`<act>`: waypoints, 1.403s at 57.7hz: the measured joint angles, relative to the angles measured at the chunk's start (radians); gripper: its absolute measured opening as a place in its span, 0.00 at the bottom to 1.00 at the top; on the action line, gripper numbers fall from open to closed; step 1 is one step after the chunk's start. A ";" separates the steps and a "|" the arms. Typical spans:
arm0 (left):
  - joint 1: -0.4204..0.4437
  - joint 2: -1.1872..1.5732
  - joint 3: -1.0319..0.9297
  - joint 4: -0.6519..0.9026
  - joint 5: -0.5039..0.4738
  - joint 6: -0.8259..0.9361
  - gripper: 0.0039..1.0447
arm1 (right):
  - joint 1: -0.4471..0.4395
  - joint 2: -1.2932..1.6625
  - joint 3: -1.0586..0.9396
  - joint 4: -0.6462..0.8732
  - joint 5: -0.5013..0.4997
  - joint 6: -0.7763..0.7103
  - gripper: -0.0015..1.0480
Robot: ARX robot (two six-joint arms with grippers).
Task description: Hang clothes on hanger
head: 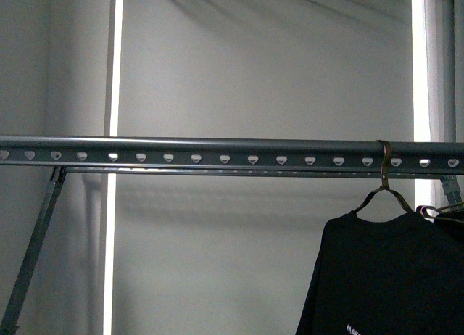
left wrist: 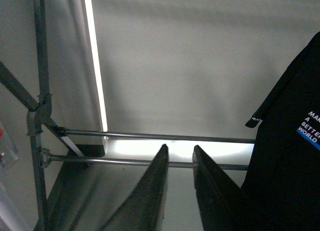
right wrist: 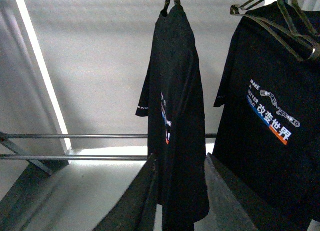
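The hanger (head: 196, 149), a long grey rail with heart-shaped holes, runs across the front view. The clothes (head: 384, 277), a black T-shirt with white lettering, hang from it at the right on a thin metal coat hanger (head: 383, 177). Neither gripper appears in the front view. My left gripper (left wrist: 179, 157) is open and empty, with the T-shirt (left wrist: 290, 141) off to one side of it. My right gripper (right wrist: 181, 163) is open too. A black T-shirt (right wrist: 175, 91) seen edge-on hangs in line with the gap between its fingers; I cannot tell whether it touches them.
A second black printed T-shirt (right wrist: 270, 116) hangs beside the first, on its own hanger (head: 449, 204) at the rail's far right. A slanted rack leg (head: 32, 255) stands at the left. Two thin lower rack bars (left wrist: 150, 162) cross below. A pale wall lies behind.
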 joint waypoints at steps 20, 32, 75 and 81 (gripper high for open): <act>0.085 -0.196 -0.257 0.061 0.087 0.008 0.03 | -0.001 -0.044 -0.061 0.012 0.000 -0.005 0.02; 0.085 -0.330 -0.359 0.036 0.088 0.009 0.03 | -0.002 -0.085 -0.106 0.021 -0.002 -0.005 0.02; 0.085 -0.658 -0.470 -0.156 0.089 0.011 0.03 | -0.003 -0.098 -0.123 0.021 -0.002 -0.006 0.75; 0.085 -0.715 -0.470 -0.214 0.089 0.011 0.03 | -0.002 -0.098 -0.123 0.021 -0.002 -0.005 0.94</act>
